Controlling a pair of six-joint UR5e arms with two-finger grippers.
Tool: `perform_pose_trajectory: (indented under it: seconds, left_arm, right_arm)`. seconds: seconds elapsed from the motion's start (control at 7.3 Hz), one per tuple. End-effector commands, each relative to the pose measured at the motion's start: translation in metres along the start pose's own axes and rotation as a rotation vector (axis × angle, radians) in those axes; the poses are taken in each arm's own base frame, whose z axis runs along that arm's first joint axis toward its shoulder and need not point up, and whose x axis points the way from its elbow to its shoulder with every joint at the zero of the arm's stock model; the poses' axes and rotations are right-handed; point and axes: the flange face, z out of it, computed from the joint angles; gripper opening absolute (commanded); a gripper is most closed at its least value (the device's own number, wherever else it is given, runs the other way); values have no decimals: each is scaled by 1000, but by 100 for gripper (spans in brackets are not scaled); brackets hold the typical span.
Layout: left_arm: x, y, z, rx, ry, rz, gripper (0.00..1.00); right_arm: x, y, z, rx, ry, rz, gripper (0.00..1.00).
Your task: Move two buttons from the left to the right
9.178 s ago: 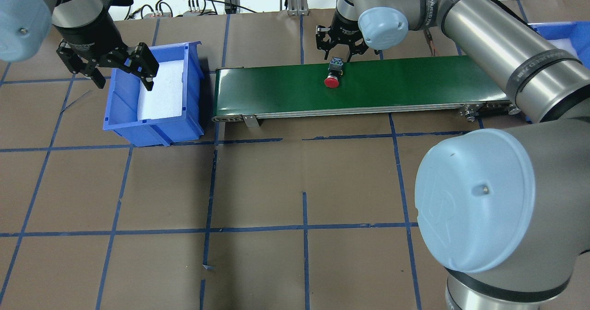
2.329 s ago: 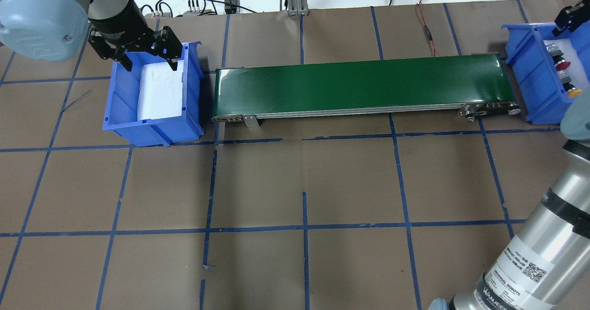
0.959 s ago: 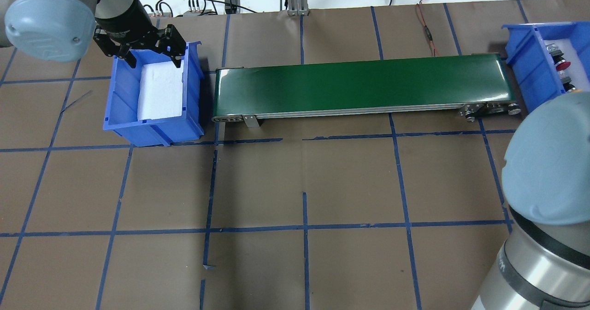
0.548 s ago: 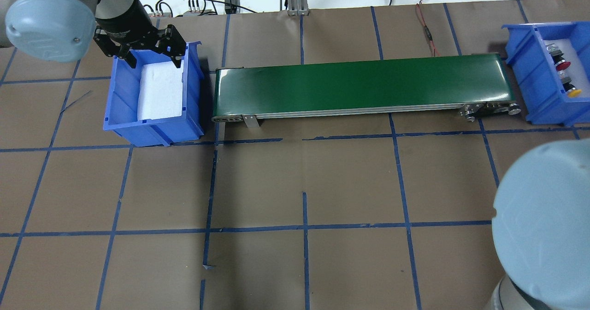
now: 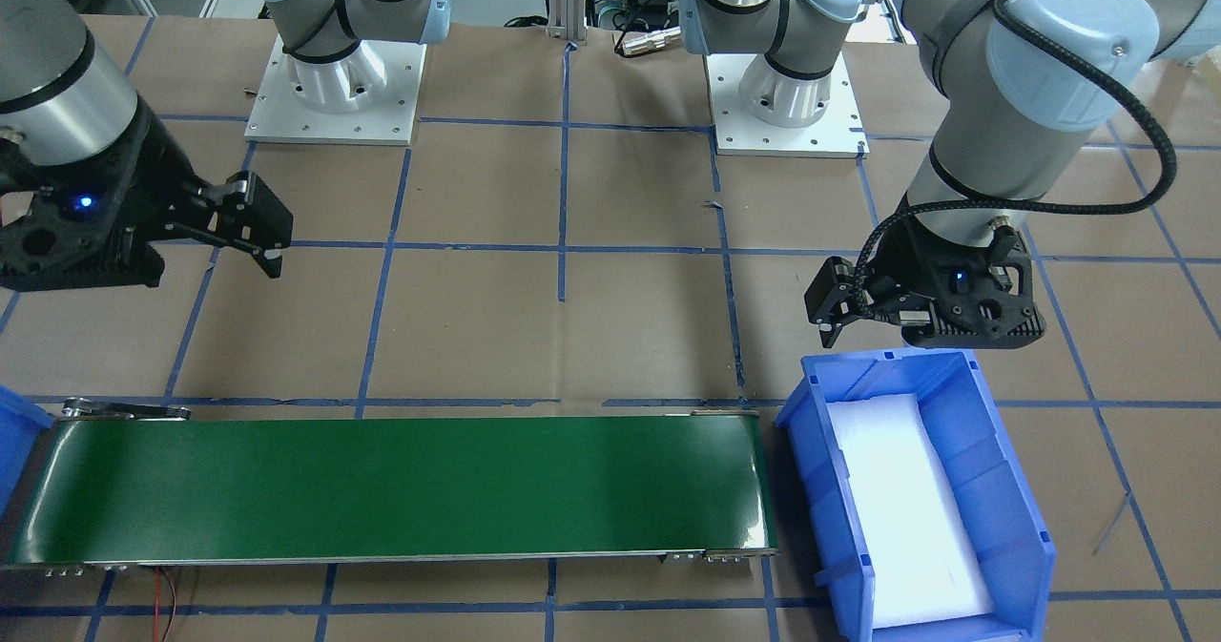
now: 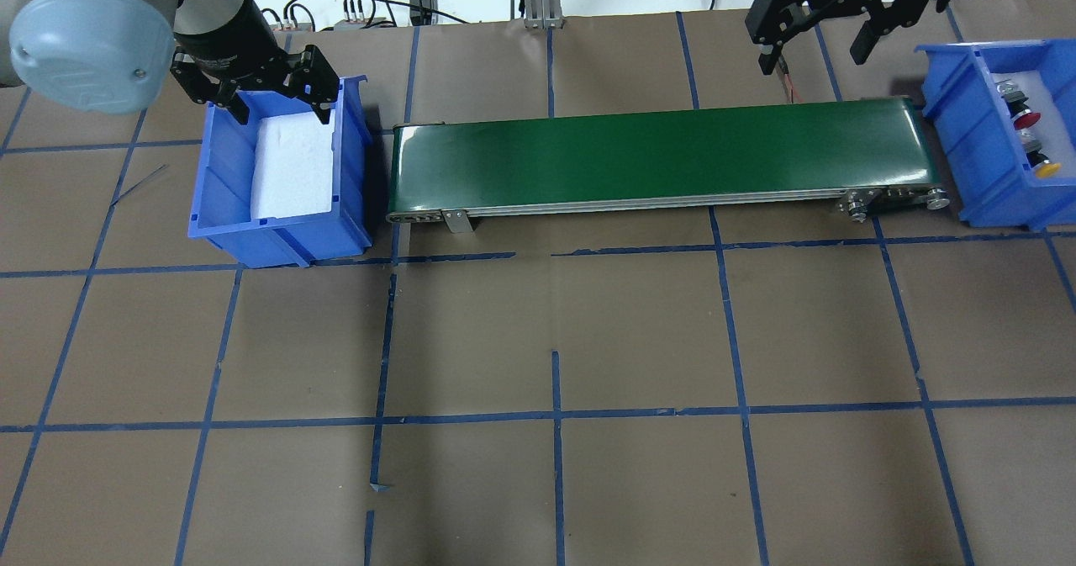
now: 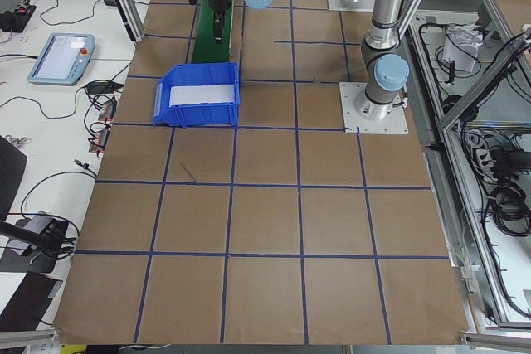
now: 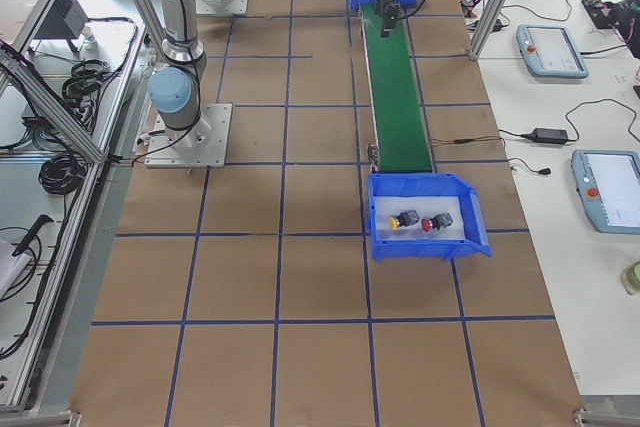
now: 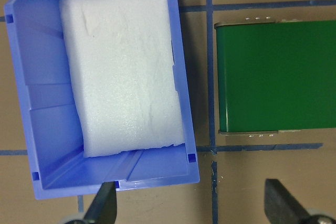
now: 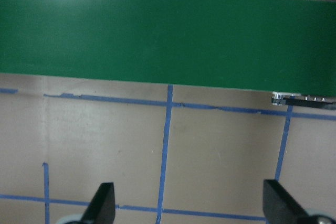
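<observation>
Our right gripper (image 6: 814, 40) has pulled back from the right bin (image 6: 967, 133) and hangs beyond the conveyor belt (image 6: 656, 154), fingers spread wide and empty. Our left gripper (image 6: 282, 110), equally wide, hovers over the left bin (image 6: 220, 183). The red button (image 6: 1024, 118) and yellow button (image 6: 1043, 170) lie in the right bin. We judge them rigid and light, best pinched across the squared base, not the rounded cap.

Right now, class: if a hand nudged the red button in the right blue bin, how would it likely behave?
The red button seems to lie on its side on white foam, so its round cap would probably make it roll in a curve. Its blocky body looks rigid, likely dense for its size.
</observation>
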Motion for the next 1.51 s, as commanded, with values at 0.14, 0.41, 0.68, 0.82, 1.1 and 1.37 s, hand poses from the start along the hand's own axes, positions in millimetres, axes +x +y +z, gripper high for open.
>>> perform_pose_trajectory:
  seconds: [0.14, 0.41, 0.68, 0.82, 1.1, 1.37]
  left_arm:
    - [0, -1, -1, 15, -1, 1, 100]
    - [1, -1, -1, 15, -1, 3, 100]
    - [1, -2, -2, 17, -1, 2, 100]
    - [1, -2, -2, 17, -1, 2, 100]
    - [1, -1, 0, 14, -1, 3, 100]
    - [1, 0, 3, 6, 0, 3, 100]
  right_arm:
    - [-9, 56, -3, -29, -6, -4, 100]
    - [-9, 59, 4, -12, -5, -10, 100]
    - [-9, 58, 3, 5, 0, 2, 100]
    - [-8, 57, 3, 14, 2, 1, 100]
    - [-8, 55, 5, 11, 1, -2, 100]
    - [-8, 56, 4, 13, 3, 0, 100]
